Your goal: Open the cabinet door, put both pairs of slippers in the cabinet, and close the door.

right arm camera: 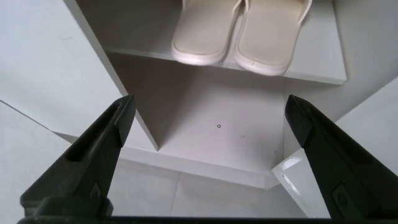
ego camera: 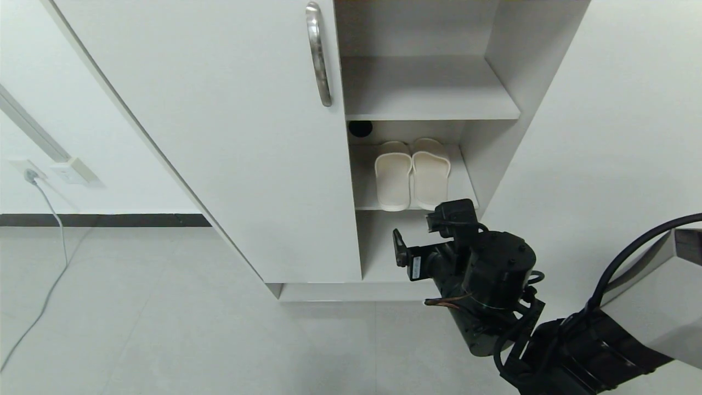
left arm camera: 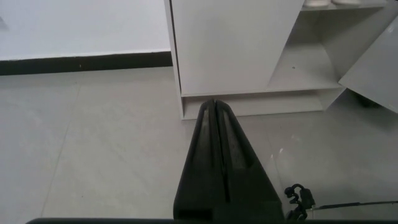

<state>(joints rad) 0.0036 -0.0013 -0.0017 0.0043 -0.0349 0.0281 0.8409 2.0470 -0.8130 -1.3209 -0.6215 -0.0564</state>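
The white cabinet (ego camera: 219, 137) has its left door shut, with a metal handle (ego camera: 318, 55). Its right door (ego camera: 603, 137) is swung open. One pair of cream slippers (ego camera: 412, 173) lies side by side on the middle shelf (ego camera: 466, 192), heels outward. My right gripper (ego camera: 422, 230) hangs open in front of the bottom compartment, just below that shelf, with nothing between its fingers. In the right wrist view the slippers (right arm camera: 239, 31) lie above the open gripper (right arm camera: 209, 106). My left gripper (left arm camera: 214, 118) is shut and empty, low over the floor, pointing at the cabinet base (left arm camera: 249, 102).
The upper shelf (ego camera: 428, 93) and the bottom compartment (right arm camera: 217, 130) are bare. A round black hole (ego camera: 360, 128) shows in the cabinet's back. A wall socket with a cable (ego camera: 30, 175) sits at the left. Grey floor (ego camera: 192, 340) lies open before the cabinet.
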